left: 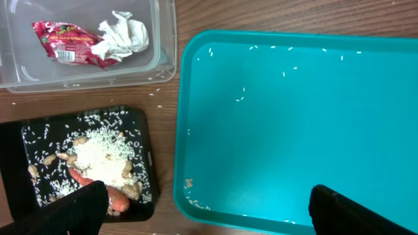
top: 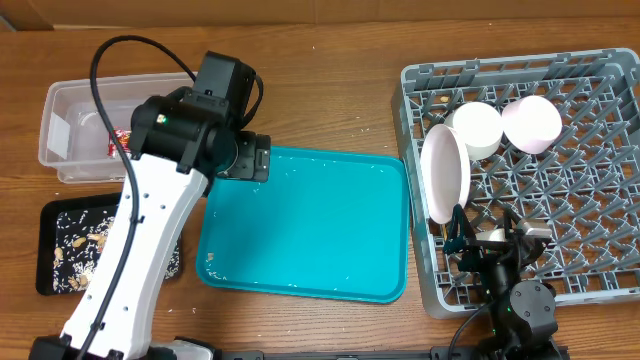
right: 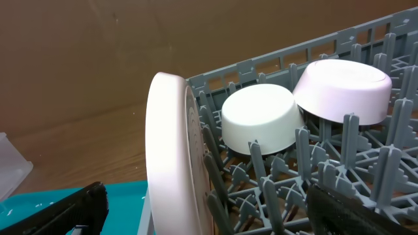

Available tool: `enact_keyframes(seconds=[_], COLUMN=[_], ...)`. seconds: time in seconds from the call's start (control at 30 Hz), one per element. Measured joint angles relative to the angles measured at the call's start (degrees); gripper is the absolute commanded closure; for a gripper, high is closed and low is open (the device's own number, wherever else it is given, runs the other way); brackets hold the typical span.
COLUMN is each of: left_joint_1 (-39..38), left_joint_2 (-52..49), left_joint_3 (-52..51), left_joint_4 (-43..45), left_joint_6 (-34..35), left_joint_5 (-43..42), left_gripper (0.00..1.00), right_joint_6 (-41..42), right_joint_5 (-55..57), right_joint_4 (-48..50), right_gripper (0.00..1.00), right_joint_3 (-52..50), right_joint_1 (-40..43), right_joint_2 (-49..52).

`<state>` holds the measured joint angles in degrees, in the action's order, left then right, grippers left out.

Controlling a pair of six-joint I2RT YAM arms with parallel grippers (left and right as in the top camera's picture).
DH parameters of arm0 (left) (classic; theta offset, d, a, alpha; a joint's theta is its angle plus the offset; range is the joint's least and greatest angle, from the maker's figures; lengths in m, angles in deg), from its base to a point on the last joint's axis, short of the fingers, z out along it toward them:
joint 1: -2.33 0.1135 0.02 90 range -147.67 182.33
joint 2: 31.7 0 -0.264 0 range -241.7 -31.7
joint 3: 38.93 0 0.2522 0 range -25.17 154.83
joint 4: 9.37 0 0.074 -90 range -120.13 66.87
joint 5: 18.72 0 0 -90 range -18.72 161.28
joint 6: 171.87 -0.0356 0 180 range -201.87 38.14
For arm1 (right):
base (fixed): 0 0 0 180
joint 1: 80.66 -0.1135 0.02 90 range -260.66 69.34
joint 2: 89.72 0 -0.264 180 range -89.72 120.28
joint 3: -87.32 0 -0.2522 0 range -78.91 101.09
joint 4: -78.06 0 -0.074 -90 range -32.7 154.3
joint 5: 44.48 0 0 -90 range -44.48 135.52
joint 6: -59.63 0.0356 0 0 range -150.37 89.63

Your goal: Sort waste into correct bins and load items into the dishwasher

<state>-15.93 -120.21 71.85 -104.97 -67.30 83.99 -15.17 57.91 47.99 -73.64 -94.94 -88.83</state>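
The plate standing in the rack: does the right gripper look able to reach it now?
Probably yes: the right gripper is open just beside the plate, whose near rim stands free.

A teal tray (top: 305, 225) with rounded corners and a raised rim lay flat at the centre of the overhead frame, on a brown wooden table (top: 330, 90). In the left wrist view the tray (left: 294, 130) filled the right side. In the right wrist view a strip of it (right: 124, 192) showed at lower left.
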Motion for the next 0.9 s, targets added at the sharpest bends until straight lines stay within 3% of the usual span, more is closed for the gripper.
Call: enact_keyframes(seconds=[0.43, 0.63, 0.9], left_joint_1=[-0.13, 0.37, 10.25], left_joint_2=[2.95, 17.64, 36.83], left_joint_3=[-0.96, -11.67, -31.12], left_joint_4=[0.96, 4.68, 3.21], left_joint_6=[0.00, -0.02, -0.04], left_joint_5=[0.00, 1.57, 8.57], left_gripper=[0.00, 0.00, 0.00], right_joint_6=[-0.02, -0.02, -0.02], right_joint_5=[0.00, -0.02, -0.15], right_joint_4=[0.00, 0.04, 0.02], right_gripper=[0.00, 0.00, 0.00], right_joint_3=[0.00, -0.04, -0.04], right_joint_1=[0.00, 0.00, 0.00], right_joint_2=[0.02, 0.00, 0.00])
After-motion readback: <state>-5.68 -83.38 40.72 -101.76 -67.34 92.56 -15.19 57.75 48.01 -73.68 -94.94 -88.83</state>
